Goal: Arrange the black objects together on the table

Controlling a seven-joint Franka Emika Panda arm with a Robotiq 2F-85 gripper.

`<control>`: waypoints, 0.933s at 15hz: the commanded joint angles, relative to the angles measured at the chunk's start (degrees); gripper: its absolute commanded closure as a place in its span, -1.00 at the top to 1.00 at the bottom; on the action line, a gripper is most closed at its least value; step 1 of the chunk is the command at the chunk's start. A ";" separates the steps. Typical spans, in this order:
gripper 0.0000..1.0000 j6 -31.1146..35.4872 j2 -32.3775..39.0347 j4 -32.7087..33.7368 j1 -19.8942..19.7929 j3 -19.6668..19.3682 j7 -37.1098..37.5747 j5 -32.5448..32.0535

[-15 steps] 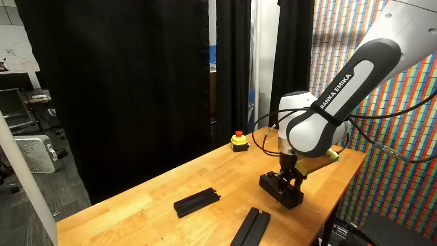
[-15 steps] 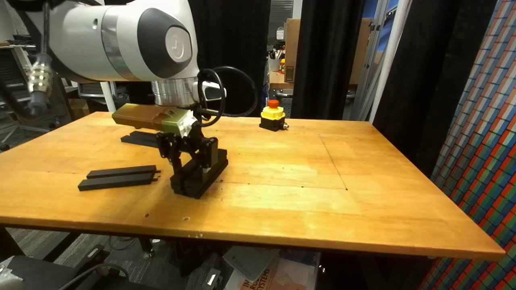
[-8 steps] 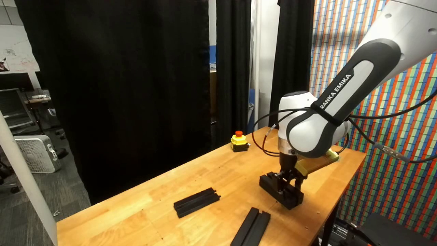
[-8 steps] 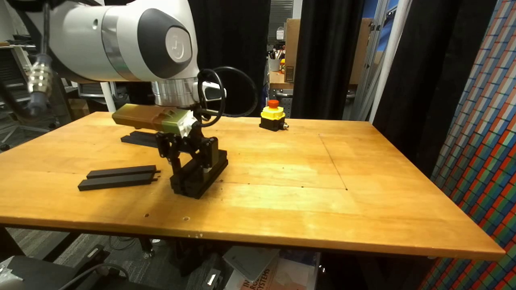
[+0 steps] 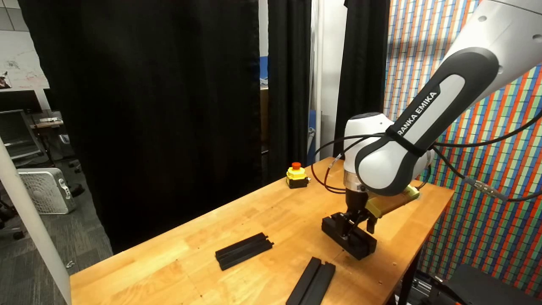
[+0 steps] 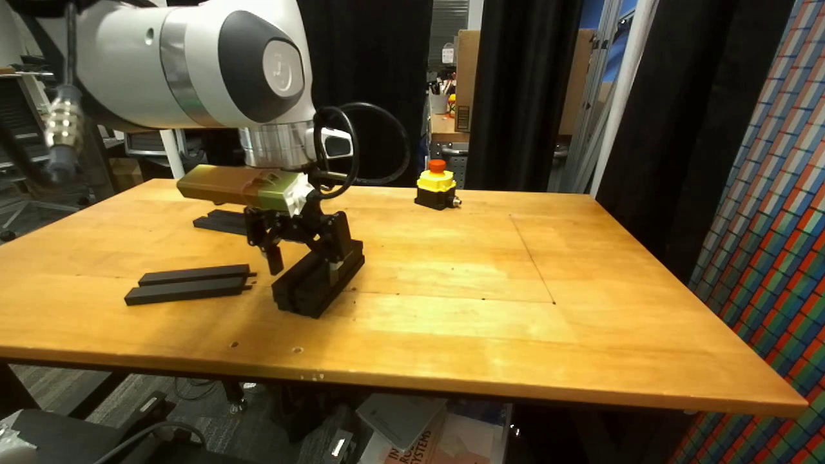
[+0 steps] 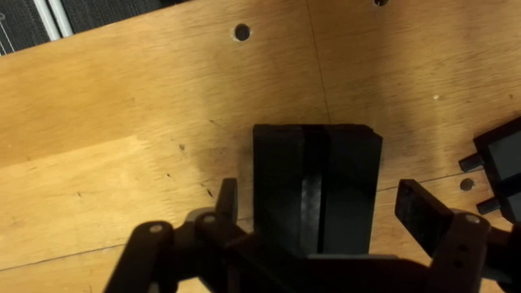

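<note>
Black objects point(image 7: 281, 171): lying in three groups on the table point(image 7: 122, 101), one group occupying lower centre of the wrist view | gripper point(image 7: 317, 189): straddling that group, jaws standing apart

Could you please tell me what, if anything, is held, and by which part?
Nothing: the hand is open, with visible gaps either side of the black block.

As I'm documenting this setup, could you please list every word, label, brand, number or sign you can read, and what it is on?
"RANKA EMIKA": arm.
"SYSTEMS": printed sheet under the table; its other lines run out of view.
Too small or blurred: round badge, box label, hanging tag, wall marks.
</note>
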 commanded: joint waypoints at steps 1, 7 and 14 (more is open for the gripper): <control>1.00 -3.04 -4.90 0.05 1.44 2.18 2.79 -3.96; 1.00 -4.63 -6.56 2.26 5.28 7.76 0.92 -6.84; 1.00 -3.70 -0.35 9.70 7.92 11.06 5.73 -6.86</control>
